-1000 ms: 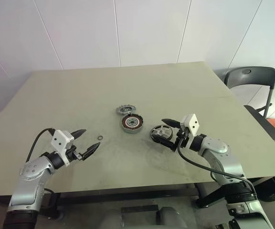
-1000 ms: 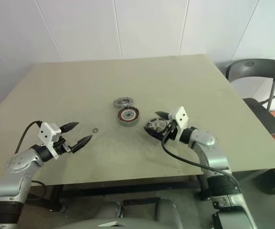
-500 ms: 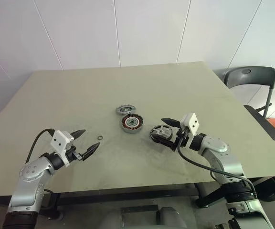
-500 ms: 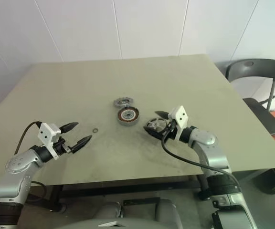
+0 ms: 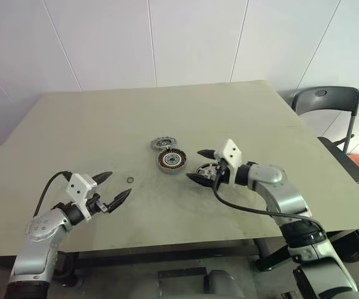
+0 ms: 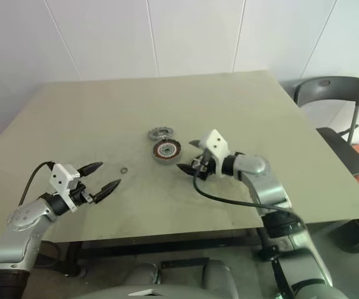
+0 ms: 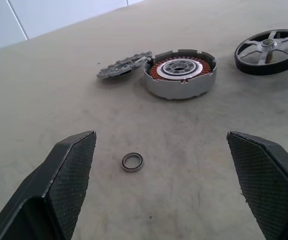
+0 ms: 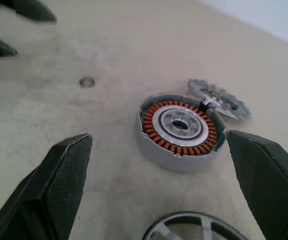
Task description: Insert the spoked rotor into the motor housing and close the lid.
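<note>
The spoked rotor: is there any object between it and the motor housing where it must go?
Nothing visible stands between them. The spoked rotor lies flat beside the motor housing with bare table between. The lid leans on the housing's other side.

Housing (image 5: pixel 172 162) top unobstructed — lid (image 5: pixel 163 143) touching behind.

no readable text, no labels, no brand marks, no numbers, no signs on any part or surface in view
</note>
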Motion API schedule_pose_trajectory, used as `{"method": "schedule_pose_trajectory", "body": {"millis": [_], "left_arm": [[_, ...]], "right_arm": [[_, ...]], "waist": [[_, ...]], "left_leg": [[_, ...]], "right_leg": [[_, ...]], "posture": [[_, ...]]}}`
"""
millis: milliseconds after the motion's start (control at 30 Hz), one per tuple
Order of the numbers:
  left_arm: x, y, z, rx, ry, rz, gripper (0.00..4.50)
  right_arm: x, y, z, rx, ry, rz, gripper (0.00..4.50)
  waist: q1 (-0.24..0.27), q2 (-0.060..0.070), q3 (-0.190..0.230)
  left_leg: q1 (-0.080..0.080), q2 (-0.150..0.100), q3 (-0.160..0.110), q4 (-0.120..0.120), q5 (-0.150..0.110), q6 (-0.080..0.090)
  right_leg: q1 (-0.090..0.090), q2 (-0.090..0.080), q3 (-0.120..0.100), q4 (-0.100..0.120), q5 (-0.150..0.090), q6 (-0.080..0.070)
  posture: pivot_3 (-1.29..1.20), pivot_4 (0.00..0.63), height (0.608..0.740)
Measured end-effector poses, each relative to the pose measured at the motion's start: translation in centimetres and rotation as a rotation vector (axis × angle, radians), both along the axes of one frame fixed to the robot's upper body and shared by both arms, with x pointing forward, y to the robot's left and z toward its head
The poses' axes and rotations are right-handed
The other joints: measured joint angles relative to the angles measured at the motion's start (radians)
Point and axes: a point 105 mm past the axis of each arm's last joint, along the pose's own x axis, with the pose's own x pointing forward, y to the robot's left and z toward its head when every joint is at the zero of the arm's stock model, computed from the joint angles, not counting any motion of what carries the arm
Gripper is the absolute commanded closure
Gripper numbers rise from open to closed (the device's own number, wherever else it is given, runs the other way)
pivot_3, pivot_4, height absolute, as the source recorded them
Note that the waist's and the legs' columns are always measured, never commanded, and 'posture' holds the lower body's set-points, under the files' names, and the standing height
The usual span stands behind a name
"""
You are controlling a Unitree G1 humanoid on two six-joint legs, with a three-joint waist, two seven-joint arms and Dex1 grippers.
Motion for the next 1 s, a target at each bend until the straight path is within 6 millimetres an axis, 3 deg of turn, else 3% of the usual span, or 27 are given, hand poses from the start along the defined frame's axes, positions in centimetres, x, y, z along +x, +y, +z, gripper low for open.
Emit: {"method": "schedule_pose_trajectory", "body": {"millis": [233,400,567,800,1000], "left_arm": [[-0.7,-0.5,-0.1,-0.012,0.002,-0.010,0.05],[-1.2,-0.7,-0.3,-0.016,0.008,-0.010,0.05],[-1.7,-0.7,-0.8,-0.025,0.008,-0.005,0.05],[-2.1,-0.4,-1.9,-0.027,0.016,0.010,0.05],[-2.2,-0.2,-2.2,-0.027,0.007,0.014,0.05]], "right_arm": [[1.3,4.8,1.6,-0.275,0.016,0.155,0.00],[2.0,6.8,0.6,-0.459,0.057,0.192,0.00],[2.6,8.8,-0.2,-0.518,0.111,0.179,0.00],[3.0,9.4,-1.9,-0.616,0.149,0.165,0.00],[4.4,9.7,-1.4,-0.636,0.134,0.099,0.00]], "waist": [[-0.002,0.000,0.000],[-0.004,0.000,0.000],[-0.007,0.001,0.000],[-0.007,0.001,0.000],[-0.014,0.001,0.000]], "left_leg": [[-0.001,0.000,0.000,-0.002,0.000,0.000],[-0.001,0.000,0.000,-0.002,0.000,0.000],[-0.001,0.000,0.000,-0.002,0.000,0.000],[-0.001,0.000,0.000,-0.002,0.000,0.000],[-0.001,0.000,-0.001,-0.002,0.000,0.000]], "right_leg": [[-0.001,0.000,0.000,0.000,0.001,-0.001],[-0.002,0.000,0.000,0.001,0.002,-0.003],[-0.004,0.000,0.000,0.004,0.002,-0.002],[-0.005,0.000,0.000,0.005,0.002,-0.002],[-0.007,0.001,0.000,0.008,0.002,-0.002]], "posture": [[0.00,0.000,0.740],[0.00,0.000,0.740],[0.00,0.000,0.740],[0.00,0.000,0.740],[0.00,0.000,0.740]]}}
